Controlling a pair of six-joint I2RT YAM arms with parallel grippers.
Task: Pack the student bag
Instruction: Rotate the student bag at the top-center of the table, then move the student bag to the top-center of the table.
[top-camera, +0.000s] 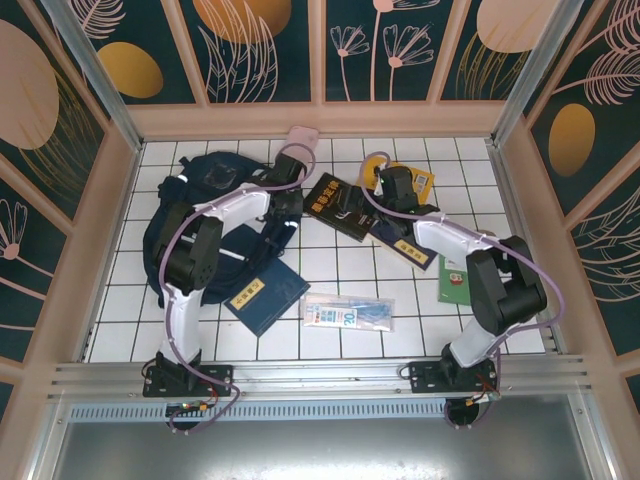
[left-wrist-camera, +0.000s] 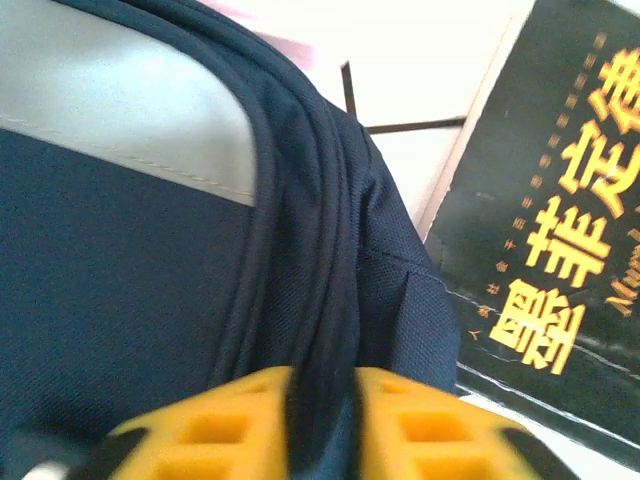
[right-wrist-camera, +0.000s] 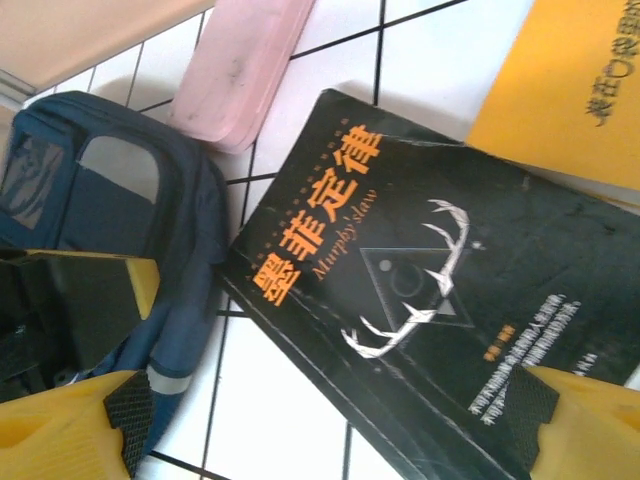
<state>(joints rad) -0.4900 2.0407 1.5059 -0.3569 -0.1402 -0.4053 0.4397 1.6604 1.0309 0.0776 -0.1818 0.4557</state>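
The dark navy student bag (top-camera: 200, 215) lies at the left of the tiled table, its grey patch and seams close up in the left wrist view (left-wrist-camera: 150, 270). My left gripper (top-camera: 290, 205) sits at the bag's right edge, its yellow fingers (left-wrist-camera: 430, 430) slightly open over the bag's fabric (left-wrist-camera: 322, 420). A black book with orange lettering (top-camera: 338, 205) lies just right of the bag (right-wrist-camera: 400, 290). My right gripper (top-camera: 385, 185) hovers over that book, open (right-wrist-camera: 330, 440), with nothing between its fingers (right-wrist-camera: 60, 430).
A navy book (top-camera: 265, 295) lies in front of the bag, and another (top-camera: 410, 245) lies under the right arm. A yellow book (right-wrist-camera: 570, 90), a green book (top-camera: 455, 280), a clear pouch (top-camera: 348, 315) and a pink case (right-wrist-camera: 245, 65) are scattered around. Walls enclose the table.
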